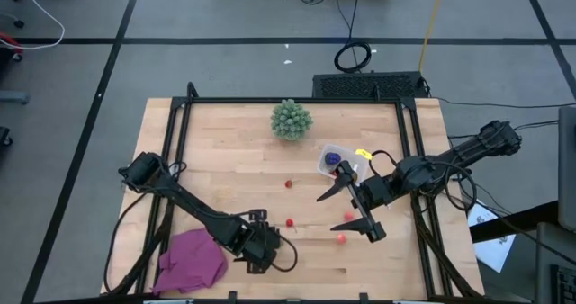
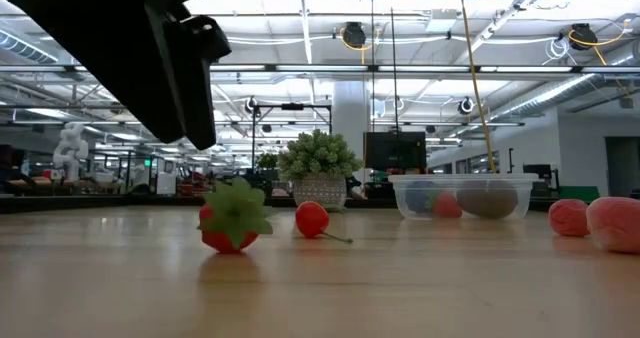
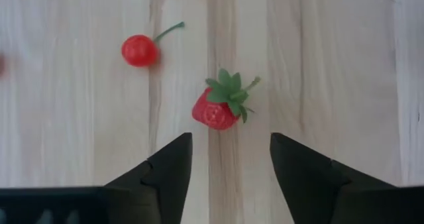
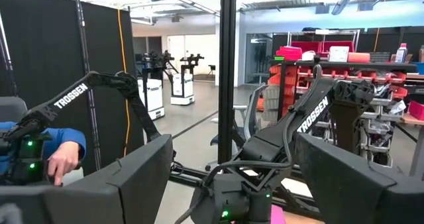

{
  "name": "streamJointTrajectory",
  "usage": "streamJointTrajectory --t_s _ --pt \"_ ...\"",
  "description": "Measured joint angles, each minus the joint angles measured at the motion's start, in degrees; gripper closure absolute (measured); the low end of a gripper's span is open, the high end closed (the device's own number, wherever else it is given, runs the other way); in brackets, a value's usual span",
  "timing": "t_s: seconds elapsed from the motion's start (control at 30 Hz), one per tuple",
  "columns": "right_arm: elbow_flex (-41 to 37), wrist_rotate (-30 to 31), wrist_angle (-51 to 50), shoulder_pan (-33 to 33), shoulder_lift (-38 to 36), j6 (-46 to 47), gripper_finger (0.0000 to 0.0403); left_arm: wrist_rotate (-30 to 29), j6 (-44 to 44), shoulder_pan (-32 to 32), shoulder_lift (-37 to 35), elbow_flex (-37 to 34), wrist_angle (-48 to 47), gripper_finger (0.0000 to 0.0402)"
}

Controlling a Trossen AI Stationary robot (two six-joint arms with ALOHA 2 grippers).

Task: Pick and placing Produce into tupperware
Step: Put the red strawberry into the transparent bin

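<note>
Bench: light wooden butcher-block bench top point(image 1: 234, 160) with a black metal frame along its edges.
Spiky ball: pale green spiky ball point(image 1: 292, 120) near the far edge of the bench, about midway along it; in the low view it sits in a white lattice pot.
Cloth: crumpled magenta cloth point(image 1: 191, 261) at the near left corner of the bench.
Person: a hand point(image 4: 64, 160) and blue sleeve in the room beyond, seen in the right wrist view.
</note>
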Motion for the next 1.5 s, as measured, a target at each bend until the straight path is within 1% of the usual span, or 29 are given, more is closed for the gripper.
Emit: streamJointTrajectory --t_s 0.17,0.33,0.4,0.5,0.7,0.87,1.0,1.13,1.2,1.3,1.5 --pt "0.0 0.0 -0.01 0.0 0.0 0.02 0.0092 -0.11 2.42 0.01 0.0 -0.02 -0.04 0.0161" --pt "0.0 0.0 0.02 0.0 0.0 0.02 0.0092 -1.69 -0.71 0.88 0.0 -0.02 -0.04 0.0144" --pt "0.0 0.0 0.01 0.0 0.0 0.02 0.0092 -2.03 0.29 1.0 0.0 -0.02 -0.04 0.0141" --pt "0.0 0.0 0.03 0.0 0.0 0.43 0.0092 -2.36 4.7 0.61 0.02 -0.62 0.2 0.014" --pt "0.0 0.0 0.03 0.0 0.0 1.73 0.0092 -2.81 11.96 -0.21 0.09 -4.39 -0.14 0.014" --pt "0.0 0.0 0.39 0.0 0.0 1.73 0.0092 -2.91 19.26 -0.5 0.11 -4.66 0.0 0.014" --pt "0.0 0.0 0.9 0.0 0.0 2.14 0.0092 -3.5 27.23 -0.38 0.11 -4.66 -0.07 0.014" --pt "0.0 0.02 1.62 -0.02 0.0 4.21 0.0092 -6.65 36.15 0.23 0.11 -4.66 -0.05 0.014" --pt "0.0 0.02 1.82 -0.02 0.0 5.22 0.0092 -7.24 40.63 0.59 0.11 -4.66 0.32 0.014" --pt "0.0 0.25 1.82 -0.02 0.0 6.01 0.0092 -6.79 46.22 1.37 0.1 -4.66 1.38 0.014" --pt "0.0 0.28 2.79 -0.02 0.0 6.86 0.0092 -3.37 51.75 1.79 0.1 -4.63 5.03 0.014"
